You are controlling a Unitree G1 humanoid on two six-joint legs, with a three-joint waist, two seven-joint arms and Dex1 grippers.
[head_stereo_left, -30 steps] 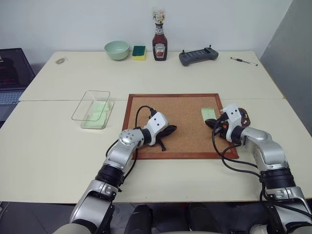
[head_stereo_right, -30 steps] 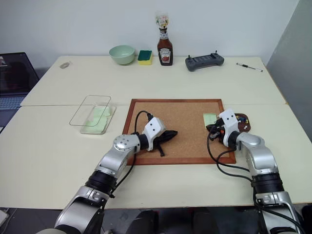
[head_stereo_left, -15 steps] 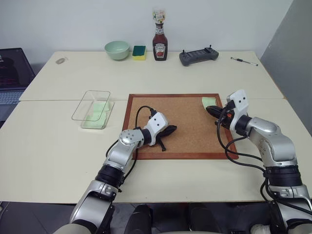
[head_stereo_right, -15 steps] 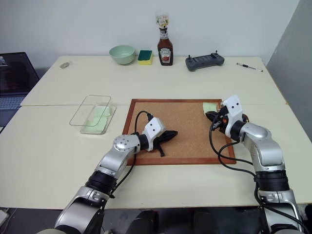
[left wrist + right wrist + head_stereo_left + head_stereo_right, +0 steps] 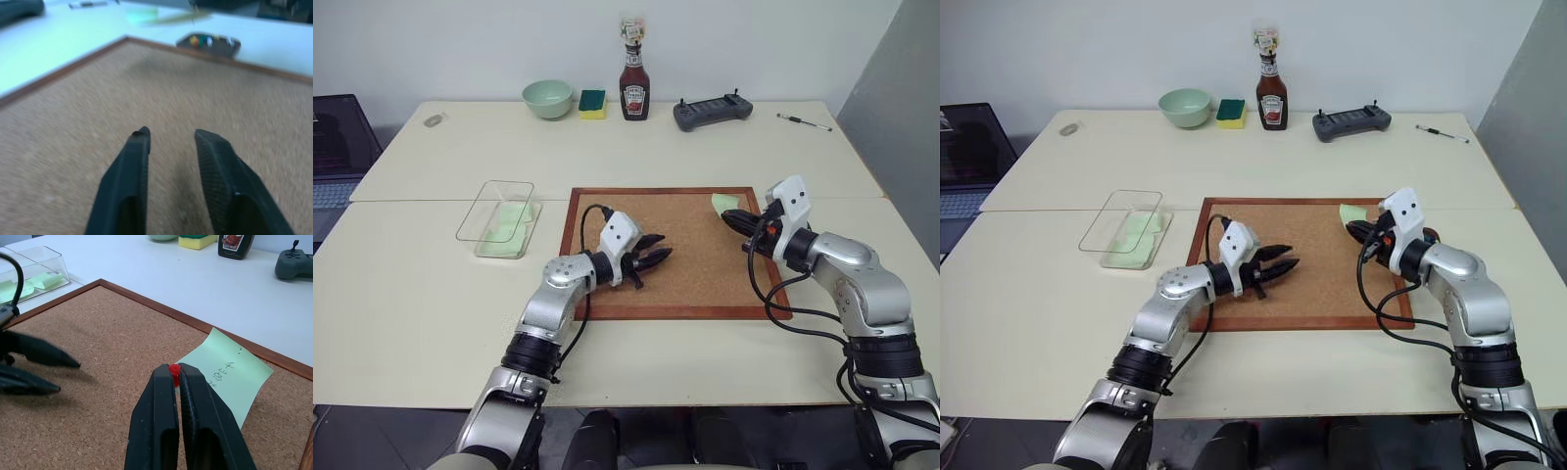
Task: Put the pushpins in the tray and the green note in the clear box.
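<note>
Cork board [image 5: 675,250] lay centred; right gripper [image 5: 174,369], at 2 o'clock, pinched a red pushpin [image 5: 174,372] through the green note [image 5: 227,373]; left gripper [image 5: 1291,265] hovered part-open, empty.

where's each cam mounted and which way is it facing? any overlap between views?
Head pair: on the head, looking down over the cork board; both arms show.
Left wrist: looks along the open left gripper across the board to the tray.
Right wrist: looks along the right gripper, shut on a red pushpin, at the green note.
Shared: both wrist views show board and note.
</note>
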